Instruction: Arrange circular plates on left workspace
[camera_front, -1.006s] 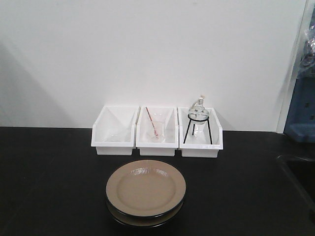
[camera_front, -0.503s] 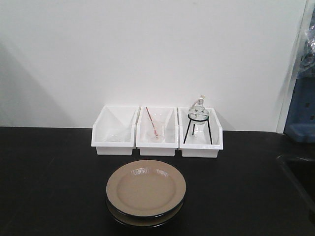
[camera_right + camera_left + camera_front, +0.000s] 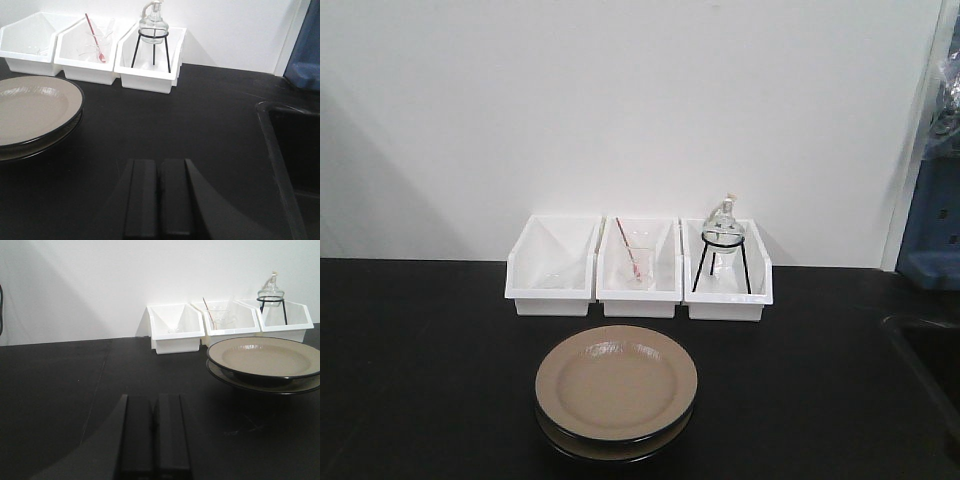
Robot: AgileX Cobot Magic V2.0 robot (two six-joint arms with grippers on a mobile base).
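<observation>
1. Two round tan ceramic plates with dark rims [image 3: 616, 385] sit stacked, the upper one nested on the lower, near the front edge of the black tabletop [image 3: 420, 370] and about midway between its left and right edges. They lie just in front of the middle of three white plastic bins [image 3: 639, 266] that line the back edge.
2. The stack is central, not on the left part of the tabletop, so as things lie the plates are not yet where the task wants them. The left stretch in front of the left bin shows only bare black surface.
3. My judgement: the step in hand is reaching for the upper plate. That calls for opening a tool, coming in low at the rim, and lifting the top plate without dragging the one beneath.
4. The left tool [image 3: 151, 432] hangs low over the tabletop to the left of the stack, well apart from it. Its two dark fingers are pressed together, holding nothing.
5. The right tool [image 3: 159, 196] is likewise closed up finger to finger and empty, to the right of the stack, with a dark sink basin [image 3: 292, 150] at the right edge.
</observation>
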